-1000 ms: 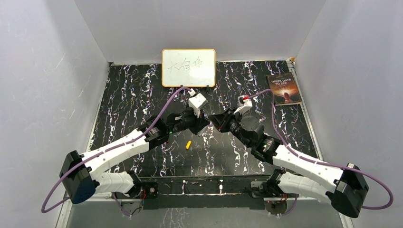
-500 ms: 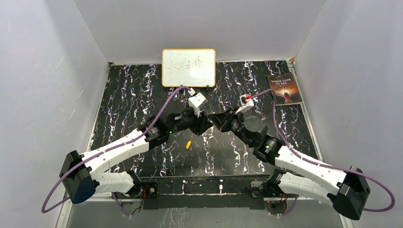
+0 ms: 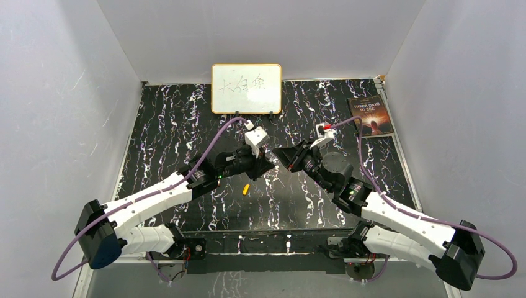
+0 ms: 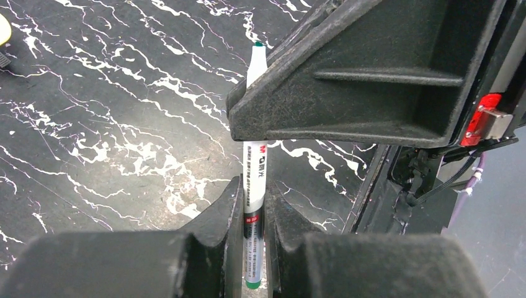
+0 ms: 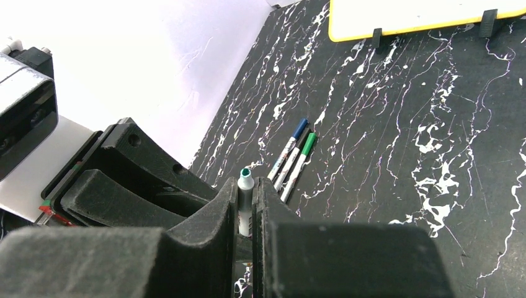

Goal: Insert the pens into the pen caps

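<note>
Both grippers meet above the table's middle, each shut on the same whitish-grey pen (image 4: 255,167). In the left wrist view my left gripper (image 4: 253,194) clamps its lower barrel near the green end, and the green tip pokes out past the right gripper's finger (image 4: 347,93). In the right wrist view my right gripper (image 5: 247,194) clamps the pen (image 5: 245,186) just below its green tip. From above, the left gripper (image 3: 265,162) and right gripper (image 3: 280,155) nearly touch tip to tip. A yellow cap (image 3: 246,189) lies on the table. Three pens (image 5: 291,158) with blue, dark and green caps lie side by side.
A whiteboard (image 3: 246,88) stands at the back centre and shows in the right wrist view (image 5: 428,15). A book (image 3: 371,116) lies at the back right. The black marbled table (image 3: 161,136) is walled in by white panels.
The grippers stay together at the centre. The left wrist has dropped slightly and the right wrist has risen slightly. The yellow cap has not moved.
</note>
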Motion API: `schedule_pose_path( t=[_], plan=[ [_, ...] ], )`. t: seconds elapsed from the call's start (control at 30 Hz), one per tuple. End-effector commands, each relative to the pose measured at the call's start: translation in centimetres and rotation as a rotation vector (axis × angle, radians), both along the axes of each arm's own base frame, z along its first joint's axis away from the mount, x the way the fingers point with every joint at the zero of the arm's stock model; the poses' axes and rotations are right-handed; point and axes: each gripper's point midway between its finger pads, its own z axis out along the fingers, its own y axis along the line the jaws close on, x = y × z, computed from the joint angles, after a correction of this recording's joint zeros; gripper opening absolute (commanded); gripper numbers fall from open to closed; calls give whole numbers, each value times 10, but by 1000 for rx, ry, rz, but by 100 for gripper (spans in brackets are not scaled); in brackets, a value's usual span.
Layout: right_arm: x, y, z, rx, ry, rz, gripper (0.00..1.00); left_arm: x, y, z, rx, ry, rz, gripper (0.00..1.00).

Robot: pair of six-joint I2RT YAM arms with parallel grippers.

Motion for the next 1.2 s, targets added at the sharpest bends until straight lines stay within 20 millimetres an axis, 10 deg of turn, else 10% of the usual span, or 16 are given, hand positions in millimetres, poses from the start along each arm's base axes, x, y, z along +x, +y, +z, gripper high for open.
schedule_pose_path(
  t=[0.0, 0.17, 0.47, 0.6, 0.73, 0.93, 1.17],
  plan=[
    [0, 1, 44, 80, -87, 7, 1, 0, 2, 18, -40, -35, 5, 0],
    [-6, -4, 39, 25, -83, 20, 49, 19, 24, 12, 36, -48, 159, 0],
    [-26, -9, -29, -26, 82, 40, 44, 84, 111, -40, 220, 116, 497, 0],
    [-31, 36, -92, -421, 238, -25, 47, 103, 185, -45, 139, 198, 677, 0],
    [-33, 77, -134, -669, 252, -85, 68, 99, 188, -37, 136, 155, 651, 0],
    [-39, 118, -184, -675, 368, -64, 55, 94, 199, -30, 151, 95, 665, 0],
    [-25, 125, -196, -694, 409, -102, 52, 89, 197, -33, 144, 101, 649, 0]
  ],
)
